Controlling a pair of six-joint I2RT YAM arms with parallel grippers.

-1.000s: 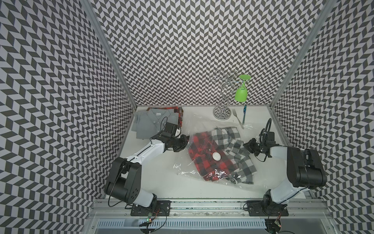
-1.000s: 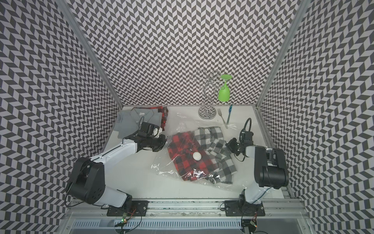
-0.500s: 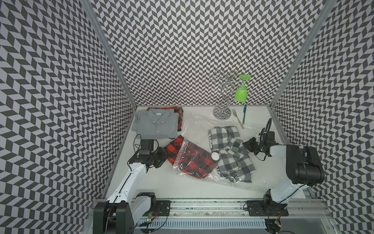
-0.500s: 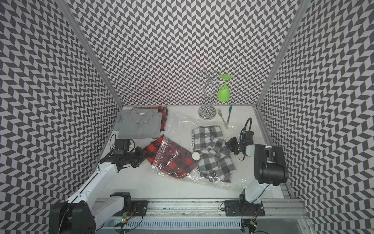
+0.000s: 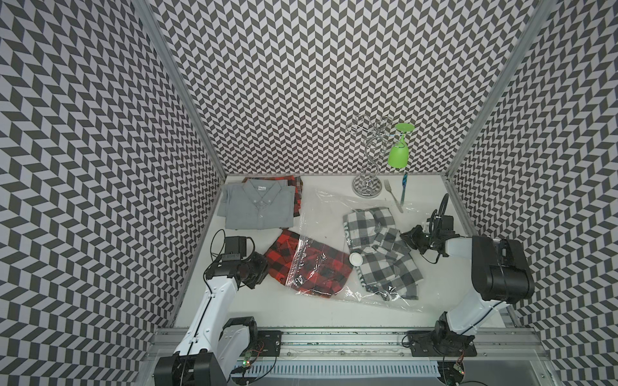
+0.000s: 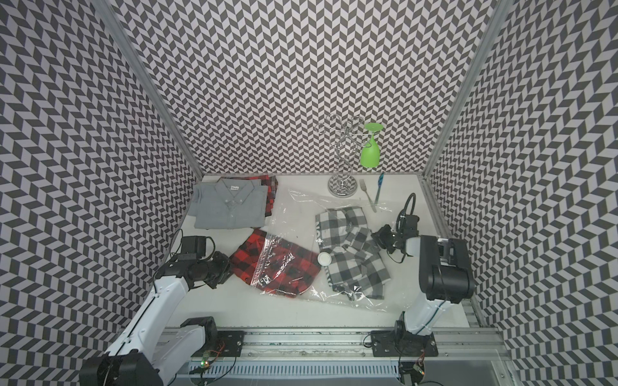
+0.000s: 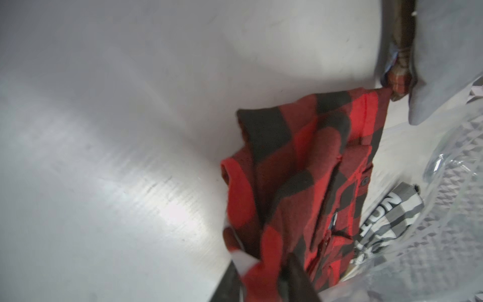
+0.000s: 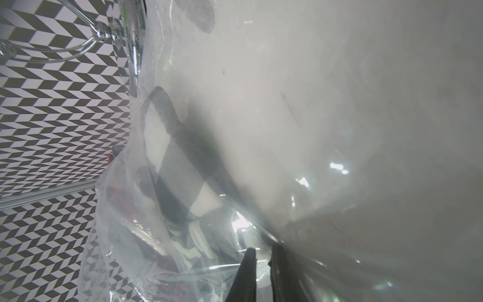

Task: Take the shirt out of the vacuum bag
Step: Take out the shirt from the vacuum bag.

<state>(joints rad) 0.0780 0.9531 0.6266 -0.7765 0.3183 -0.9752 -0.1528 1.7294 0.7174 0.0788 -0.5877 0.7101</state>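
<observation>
The vacuum bag (image 5: pixel 334 214) lies crinkled across the table, its white valve (image 5: pixel 355 268) near the middle. A red-and-black plaid shirt (image 5: pixel 301 264) sticks halfway out of the bag's mouth at the left. A grey-and-white check shirt (image 5: pixel 381 254) lies inside the bag. My left gripper (image 5: pixel 262 267) sits at the red shirt's outer corner. In the left wrist view its jaws (image 7: pixel 261 282) stand open with red cloth (image 7: pixel 300 170) still between them. My right gripper (image 5: pixel 406 237) is shut on the bag's right edge, and in the right wrist view plastic (image 8: pixel 209 78) runs between its fingers (image 8: pixel 263 261).
A folded grey shirt (image 5: pixel 257 207) lies at the back left over another red plaid garment (image 5: pixel 296 187). At the back right stand a chrome rack (image 5: pixel 368 167) with a hanging green glass (image 5: pixel 398 155), a fork (image 5: pixel 393 195) and a blue-handled utensil (image 5: pixel 404 188). Patterned walls enclose three sides.
My left arm pulled back toward the front left, dragging the red shirt partly out of the bag's mouth, and its jaws have parted. The right gripper kept hold of the bag.
</observation>
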